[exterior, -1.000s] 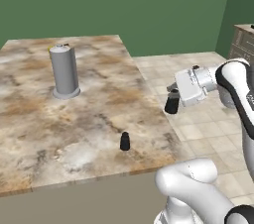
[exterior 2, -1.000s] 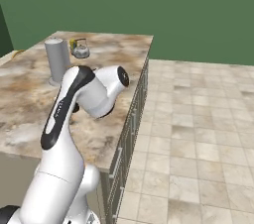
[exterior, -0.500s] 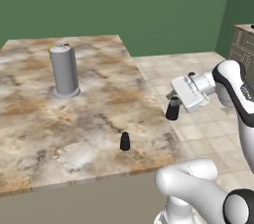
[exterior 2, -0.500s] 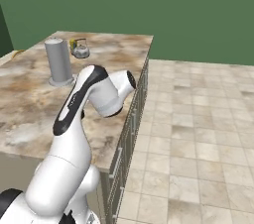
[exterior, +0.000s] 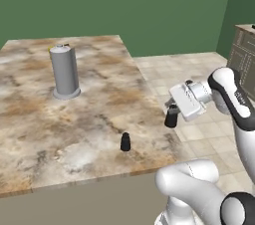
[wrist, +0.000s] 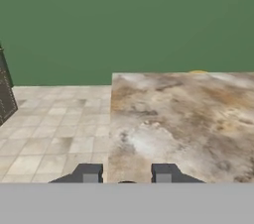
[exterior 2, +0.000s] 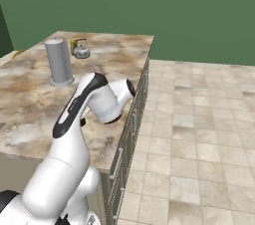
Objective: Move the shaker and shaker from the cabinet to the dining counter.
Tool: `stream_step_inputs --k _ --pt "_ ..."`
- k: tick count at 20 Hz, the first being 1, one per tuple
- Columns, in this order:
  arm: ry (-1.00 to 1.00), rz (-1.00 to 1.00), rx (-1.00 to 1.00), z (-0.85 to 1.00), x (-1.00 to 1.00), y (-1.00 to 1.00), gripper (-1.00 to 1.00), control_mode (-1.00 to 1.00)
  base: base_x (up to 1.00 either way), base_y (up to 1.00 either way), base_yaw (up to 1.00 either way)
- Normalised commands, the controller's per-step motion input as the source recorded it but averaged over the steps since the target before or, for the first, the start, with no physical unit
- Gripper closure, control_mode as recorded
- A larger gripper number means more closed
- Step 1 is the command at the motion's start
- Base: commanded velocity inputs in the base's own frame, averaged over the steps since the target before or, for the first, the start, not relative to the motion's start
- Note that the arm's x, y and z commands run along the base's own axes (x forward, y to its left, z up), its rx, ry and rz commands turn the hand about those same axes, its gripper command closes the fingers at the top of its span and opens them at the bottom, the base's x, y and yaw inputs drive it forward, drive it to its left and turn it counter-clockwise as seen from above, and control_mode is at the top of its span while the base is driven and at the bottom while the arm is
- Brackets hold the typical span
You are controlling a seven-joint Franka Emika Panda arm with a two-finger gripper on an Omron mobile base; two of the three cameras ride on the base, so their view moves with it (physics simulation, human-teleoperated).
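On the far left of the dining counter (exterior: 30,119) I note the tall grey metal cylinder (exterior: 64,71) standing upright and well back from the near edge; it is no part of my job, and I read its spot as simply out of the way. Further right, near the front edge, one shaker (exterior: 125,142) stands upright on the marbled stone, alone and apart from everything else, which tells me the first delivery is done. Right again, just inside the counter's right-hand edge, my gripper (exterior: 171,119) hangs over the counter with its fingers drawn in narrow on the second shaker (exterior: 171,118), the small black bottle hanging below the white hand. I judge the tight pinch is what keeps so small a thing from slipping during the carry. From the hand camera the fingertips (wrist: 90,174) point across the slab's corner toward the green wall, a dark sliver between them, probably the shaker's top. In the right base view a small kettle (exterior 2: 80,50) sits at the counter's far end. My next concern is setting down beside the first without knocking it.
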Motion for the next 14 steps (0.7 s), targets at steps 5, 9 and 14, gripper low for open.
stream_step_inputs --k 5,9,14 --pt "-0.03 0.00 0.00 -0.21 -0.25 0.09 1.00 -1.00 0.00 0.00 0.00" --pt "-0.03 0.00 0.00 -0.19 -0.26 0.05 1.00 -1.00 0.00 0.00 0.00" --pt "-0.03 0.00 0.00 -0.27 -0.08 0.02 1.00 -1.00 0.00 0.00 0.00"
